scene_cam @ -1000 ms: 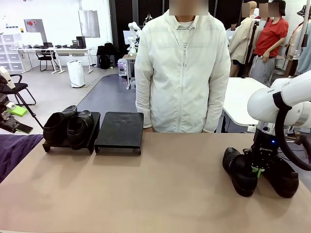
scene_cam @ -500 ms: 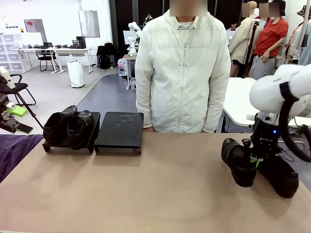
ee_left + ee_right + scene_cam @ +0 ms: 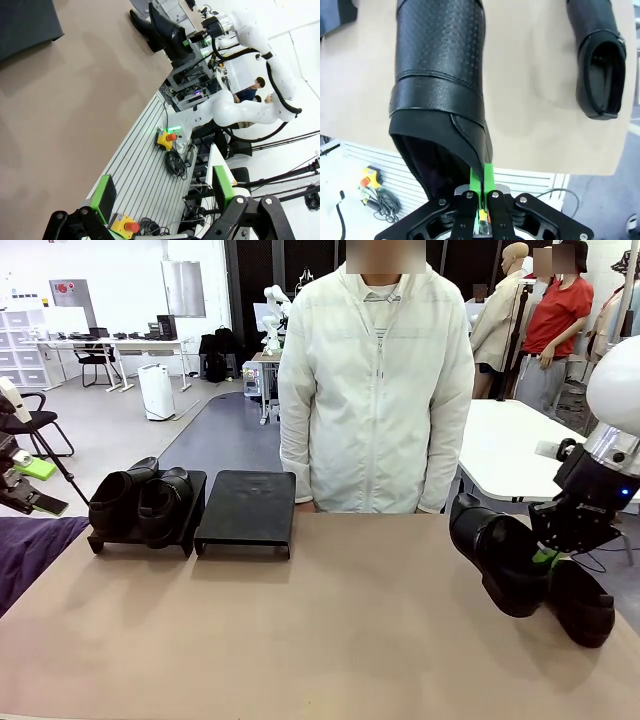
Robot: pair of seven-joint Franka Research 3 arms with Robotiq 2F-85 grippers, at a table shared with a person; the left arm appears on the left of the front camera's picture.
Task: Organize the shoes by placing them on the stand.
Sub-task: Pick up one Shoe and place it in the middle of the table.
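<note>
My right gripper (image 3: pixel 545 556) is shut on the heel rim of a black shoe (image 3: pixel 497 555) and holds it tilted in the air above the table's right end. In the right wrist view that shoe (image 3: pixel 440 75) hangs toe away from the gripper (image 3: pixel 481 200), its rim pinched between the green pads. A second shoe (image 3: pixel 582 605) lies on the table just below and to the right. Two more shoes (image 3: pixel 140 502) sit on the left platform of the stand (image 3: pixel 105 538); the right platform (image 3: pixel 247 508) is bare. My left gripper (image 3: pixel 164 192) stands open off the table's left end.
A person in a white jacket (image 3: pixel 375 390) stands at the far edge, behind the table's middle, arms hanging. A purple cloth (image 3: pixel 30 545) lies beyond the table's left edge. The brown tabletop (image 3: pixel 330 630) between stand and right arm is open room.
The right gripper has lifted its shoe off the table, up and slightly right, tilting it. The other shoe stays on the table. The left arm has not moved.
</note>
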